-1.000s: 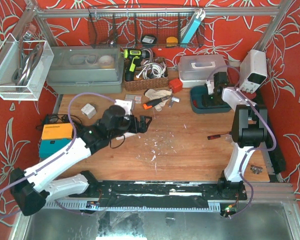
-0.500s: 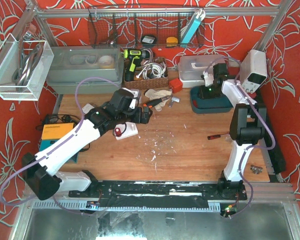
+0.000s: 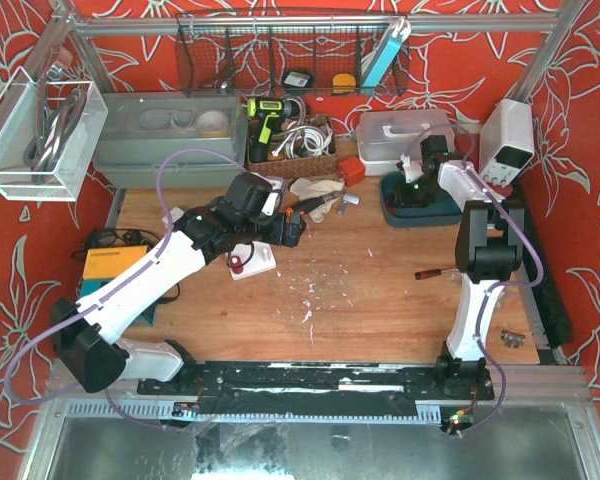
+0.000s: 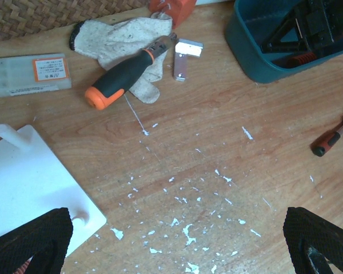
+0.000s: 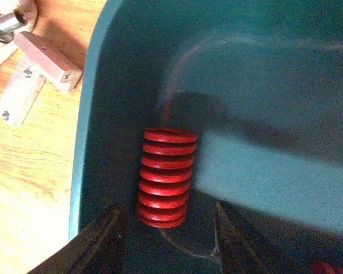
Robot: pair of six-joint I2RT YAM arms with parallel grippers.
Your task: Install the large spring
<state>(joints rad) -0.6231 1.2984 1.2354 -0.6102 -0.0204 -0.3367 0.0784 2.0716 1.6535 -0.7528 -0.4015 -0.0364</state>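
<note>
A large red coil spring lies in the teal bin, close to its left wall. My right gripper is open inside the bin, its fingers on either side of the spring's near end, not touching it. In the top view the right gripper sits over the teal bin at the back right. A white plate with pegs lies at the left of the left wrist view; it also shows in the top view. My left gripper is open and empty above the wood beside the plate.
An orange-handled screwdriver lies on a grey glove. A small metal bracket and a clear parts case lie near. A red-handled tool lies right of centre. The metal bracket sits outside the bin. White flakes dot the table.
My left arm moved only slightly, staying beside the white plate. My right gripper moved slightly left over the teal bin.
</note>
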